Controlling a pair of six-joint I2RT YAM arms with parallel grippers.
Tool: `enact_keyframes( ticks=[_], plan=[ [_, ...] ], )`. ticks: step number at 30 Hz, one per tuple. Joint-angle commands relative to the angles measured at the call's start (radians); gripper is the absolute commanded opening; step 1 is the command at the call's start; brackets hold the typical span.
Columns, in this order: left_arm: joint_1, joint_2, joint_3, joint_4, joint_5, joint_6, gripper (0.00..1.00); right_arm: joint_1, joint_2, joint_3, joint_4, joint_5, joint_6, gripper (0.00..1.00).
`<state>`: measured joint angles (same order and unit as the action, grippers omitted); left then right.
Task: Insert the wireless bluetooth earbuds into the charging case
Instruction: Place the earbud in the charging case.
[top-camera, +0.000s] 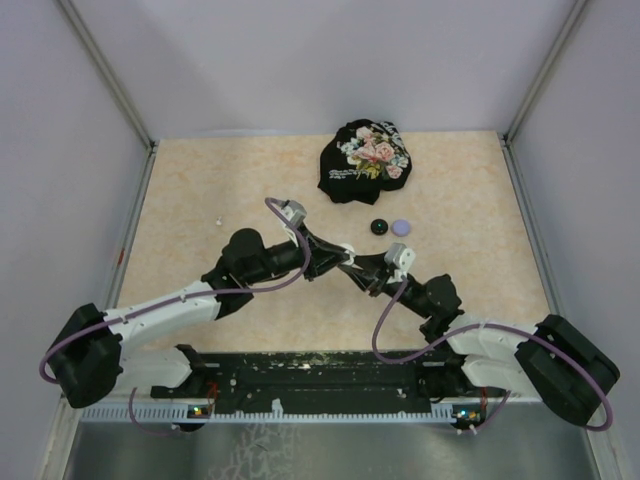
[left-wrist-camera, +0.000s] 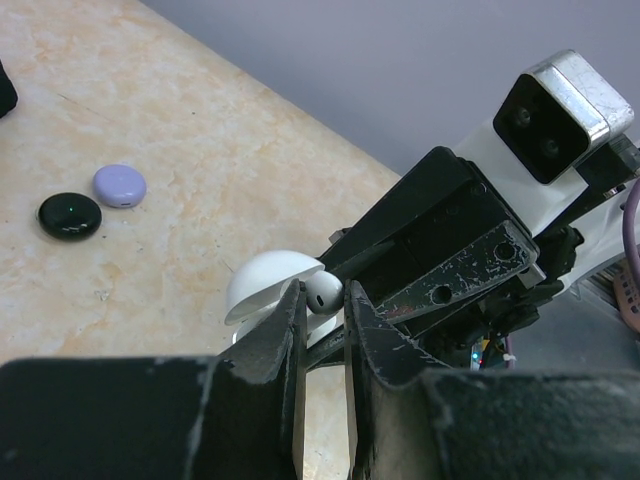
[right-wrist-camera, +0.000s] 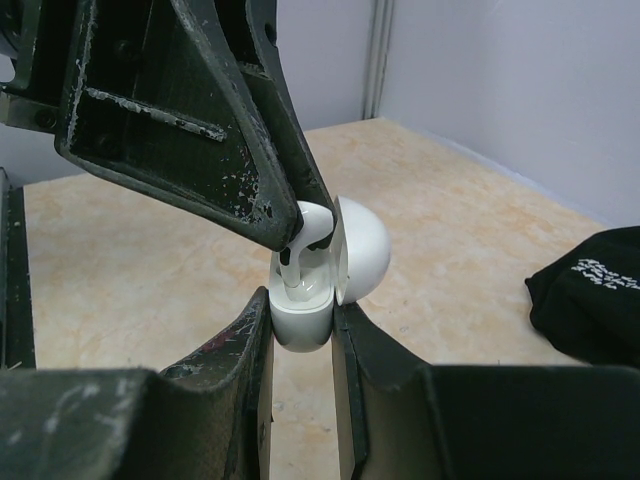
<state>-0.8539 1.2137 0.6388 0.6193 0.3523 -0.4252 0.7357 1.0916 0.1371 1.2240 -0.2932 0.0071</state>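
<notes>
My right gripper (right-wrist-camera: 300, 322) is shut on the body of a white charging case (right-wrist-camera: 300, 300), held upright above the table with its domed lid (right-wrist-camera: 362, 250) swung open. My left gripper (left-wrist-camera: 323, 298) is shut on a white earbud (left-wrist-camera: 324, 289). In the right wrist view the earbud (right-wrist-camera: 314, 226) hangs over the open case with its stem reaching down into the cavity. In the top view both grippers meet mid-table, left (top-camera: 335, 250) and right (top-camera: 356, 266). A tiny white piece (top-camera: 218, 218) lies alone at the left.
A black puck (top-camera: 379, 226) and a lavender puck (top-camera: 401, 227) lie side by side just behind the grippers. A crumpled black floral cloth (top-camera: 365, 160) sits at the back. Grey walls close in the table on three sides.
</notes>
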Motion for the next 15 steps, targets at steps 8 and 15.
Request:
enact_keyframes(
  ticks=[8, 15],
  plan=[
    [-0.008, -0.043, 0.003, -0.09, -0.057, 0.023, 0.18, 0.007, -0.016, -0.005, 0.074, 0.003, -0.005, 0.0],
    [-0.007, -0.05, 0.018, -0.189, -0.102, 0.028, 0.18, 0.007, -0.02, -0.005, 0.071, 0.001, -0.004, 0.0]
  ],
)
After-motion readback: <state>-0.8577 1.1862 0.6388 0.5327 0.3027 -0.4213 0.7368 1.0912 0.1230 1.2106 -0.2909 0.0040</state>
